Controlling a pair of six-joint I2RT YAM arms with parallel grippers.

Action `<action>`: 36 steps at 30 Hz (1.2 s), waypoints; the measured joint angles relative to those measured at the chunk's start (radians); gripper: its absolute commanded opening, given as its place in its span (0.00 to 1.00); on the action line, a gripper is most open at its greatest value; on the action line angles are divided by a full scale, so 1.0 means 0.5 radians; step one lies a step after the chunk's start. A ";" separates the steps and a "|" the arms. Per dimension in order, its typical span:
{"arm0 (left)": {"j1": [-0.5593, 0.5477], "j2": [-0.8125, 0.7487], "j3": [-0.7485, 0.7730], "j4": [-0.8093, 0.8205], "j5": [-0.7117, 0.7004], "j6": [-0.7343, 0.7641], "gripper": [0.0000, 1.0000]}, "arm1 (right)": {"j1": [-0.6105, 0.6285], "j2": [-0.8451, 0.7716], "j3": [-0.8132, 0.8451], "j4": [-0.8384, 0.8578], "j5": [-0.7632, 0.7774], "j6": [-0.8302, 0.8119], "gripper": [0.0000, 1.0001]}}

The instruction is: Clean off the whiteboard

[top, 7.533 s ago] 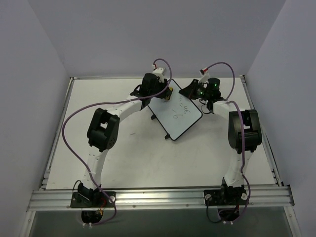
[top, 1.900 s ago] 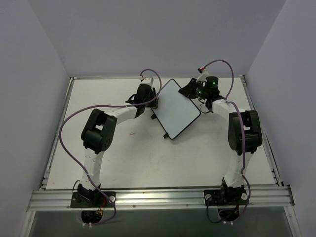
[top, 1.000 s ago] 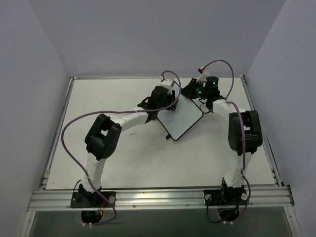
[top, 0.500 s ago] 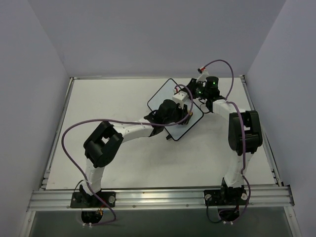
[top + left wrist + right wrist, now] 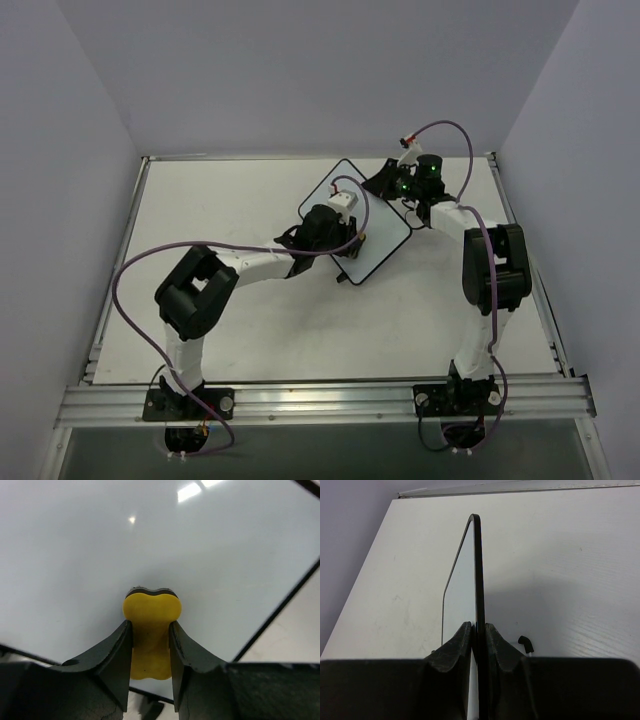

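The whiteboard (image 5: 372, 232) lies at the back middle of the table, white with a thin black frame, and I see no scribbles on it. My left gripper (image 5: 345, 232) is shut on the yellow eraser block (image 5: 150, 630) and presses it against the board's surface (image 5: 150, 540) near its lower edge. My right gripper (image 5: 392, 186) is shut on the board's far right edge; in the right wrist view the frame (image 5: 477, 570) runs edge-on between the fingers (image 5: 456, 647).
The white table (image 5: 260, 310) is walled by purple panels on three sides. A metal rail (image 5: 320, 400) runs along the near edge by the arm bases. A small black foot (image 5: 524, 642) of the board shows beside the right fingers.
My left gripper has swept the eraser across the board from its left edge to its lower right side and back toward the lower left. The scribbles seen earliest are gone. The right gripper has held still.
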 measured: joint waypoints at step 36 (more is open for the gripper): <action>0.531 -0.446 -0.212 -0.318 -0.174 -0.192 0.02 | 0.039 -0.038 -0.025 -0.034 0.048 -0.052 0.68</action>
